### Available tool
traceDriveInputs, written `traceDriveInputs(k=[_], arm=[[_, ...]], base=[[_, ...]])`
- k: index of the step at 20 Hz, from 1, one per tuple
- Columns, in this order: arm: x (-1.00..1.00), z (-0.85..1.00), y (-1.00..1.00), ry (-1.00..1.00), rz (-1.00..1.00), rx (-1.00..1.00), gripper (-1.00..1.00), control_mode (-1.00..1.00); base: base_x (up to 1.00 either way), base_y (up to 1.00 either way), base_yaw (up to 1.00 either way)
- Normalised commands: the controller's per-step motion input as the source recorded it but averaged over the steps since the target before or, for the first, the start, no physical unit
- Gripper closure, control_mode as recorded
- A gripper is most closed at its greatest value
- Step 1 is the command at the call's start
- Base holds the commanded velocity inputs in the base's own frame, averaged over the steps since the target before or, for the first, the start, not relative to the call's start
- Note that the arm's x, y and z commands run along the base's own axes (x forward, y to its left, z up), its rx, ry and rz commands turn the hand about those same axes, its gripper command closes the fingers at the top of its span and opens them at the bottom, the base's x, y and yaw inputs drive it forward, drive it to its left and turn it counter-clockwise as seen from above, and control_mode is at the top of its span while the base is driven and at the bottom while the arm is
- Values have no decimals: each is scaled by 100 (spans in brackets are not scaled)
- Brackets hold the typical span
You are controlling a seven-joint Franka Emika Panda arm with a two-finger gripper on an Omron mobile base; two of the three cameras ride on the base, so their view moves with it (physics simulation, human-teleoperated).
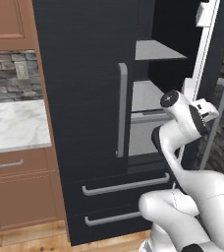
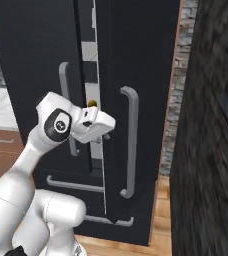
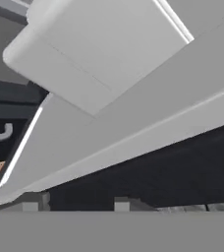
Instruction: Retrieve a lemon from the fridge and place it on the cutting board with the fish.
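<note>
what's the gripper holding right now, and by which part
Nothing. The gripper reaches into the gap of the open fridge. A small yellow lemon shows on the shelf beyond it, but the fingers are apart and empty, so no grip is visible.

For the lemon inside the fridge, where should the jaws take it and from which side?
Across the middle of the lemon, coming straight in through the gap by the open fridge door. It looks round, so any diameter serves; only a sliver shows beyond the gripper.
</note>
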Motion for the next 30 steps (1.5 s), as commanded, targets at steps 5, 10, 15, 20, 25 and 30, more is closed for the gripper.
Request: traceDriveInputs(k=[5, 10, 15, 20, 25, 30], arm=[[0, -42, -100, 0, -16, 0, -100, -100], [0, -29, -100, 0, -15, -1, -100, -100], [-39, 11, 13, -7, -11, 0, -100, -100], [-16, 33, 100, -4, -7, 6, -100, -100], [43, -5, 98, -1, 5, 39, -100, -100], [18, -1, 100, -2, 26, 40, -100, -100]], base=[[0, 0, 0], [0, 0, 0], [0, 0, 0], [0, 0, 0], [0, 0, 0], [0, 0, 0]])
